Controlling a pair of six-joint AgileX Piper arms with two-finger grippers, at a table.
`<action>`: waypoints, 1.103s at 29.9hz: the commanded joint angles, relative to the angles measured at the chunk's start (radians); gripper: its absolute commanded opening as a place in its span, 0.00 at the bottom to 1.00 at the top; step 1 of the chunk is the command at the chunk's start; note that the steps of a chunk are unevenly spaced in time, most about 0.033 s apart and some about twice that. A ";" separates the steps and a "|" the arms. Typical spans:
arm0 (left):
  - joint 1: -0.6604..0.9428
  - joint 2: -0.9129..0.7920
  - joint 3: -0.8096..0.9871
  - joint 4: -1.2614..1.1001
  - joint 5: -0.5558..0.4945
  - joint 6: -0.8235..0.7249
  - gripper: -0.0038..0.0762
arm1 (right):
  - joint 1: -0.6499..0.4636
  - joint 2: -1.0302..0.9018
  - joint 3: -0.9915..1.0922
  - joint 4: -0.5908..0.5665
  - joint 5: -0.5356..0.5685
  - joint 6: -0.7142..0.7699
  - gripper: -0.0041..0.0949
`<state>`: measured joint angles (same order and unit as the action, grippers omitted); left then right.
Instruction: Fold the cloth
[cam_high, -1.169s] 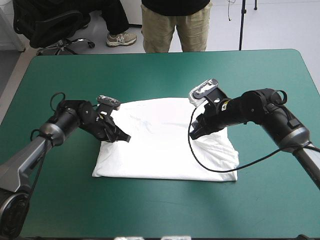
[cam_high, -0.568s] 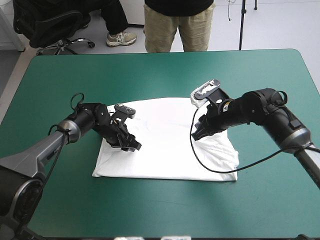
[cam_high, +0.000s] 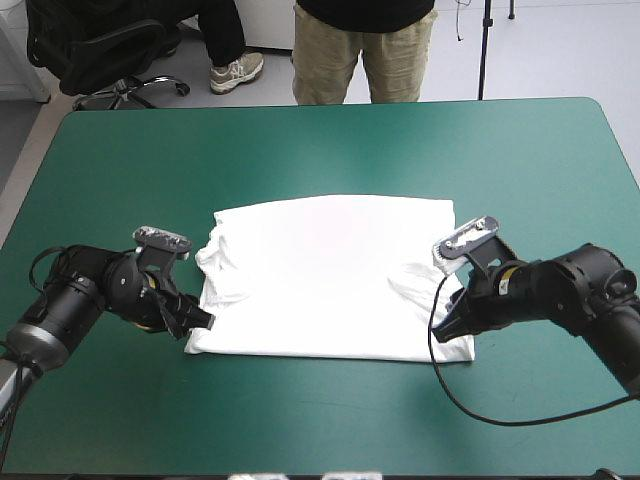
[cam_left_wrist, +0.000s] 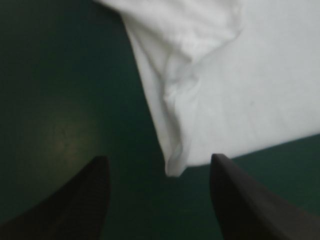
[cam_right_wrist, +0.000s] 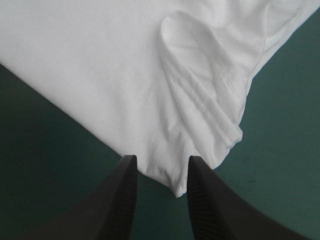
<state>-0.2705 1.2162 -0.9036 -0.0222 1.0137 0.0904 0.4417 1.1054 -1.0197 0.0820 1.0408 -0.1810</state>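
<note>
T-shirt (cam_high: 320, 280) lies flat; left gripper (cam_high: 198, 321) and right gripper (cam_high: 448, 330) both gape at its corners.

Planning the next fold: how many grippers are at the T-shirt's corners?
2. The left gripper, open, at the near-left corner of the T-shirt; the right gripper, open, at its near-right corner.

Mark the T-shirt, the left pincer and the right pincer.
T-shirt (cam_high: 320, 275): high view, middle of its body.
left pincer (cam_left_wrist: 160, 159): left wrist view, midway between its fingertips.
right pincer (cam_right_wrist: 161, 161): right wrist view, midway between its fingertips.
</note>
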 joint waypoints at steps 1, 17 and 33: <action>0.048 -0.029 0.058 -0.006 -0.089 -0.019 0.59 | -0.003 -0.054 0.066 -0.001 -0.129 0.038 0.37; 0.089 0.094 0.125 -0.202 -0.195 0.099 0.59 | -0.012 -0.064 0.253 -0.004 -0.321 0.125 0.37; 0.089 0.234 0.128 -0.185 -0.119 0.130 0.06 | -0.172 -0.073 0.256 0.005 -0.209 0.105 0.37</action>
<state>-0.1756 1.4409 -0.7792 -0.1427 0.8701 0.2178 0.3067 1.0525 -0.7392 0.0216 0.8302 -0.0102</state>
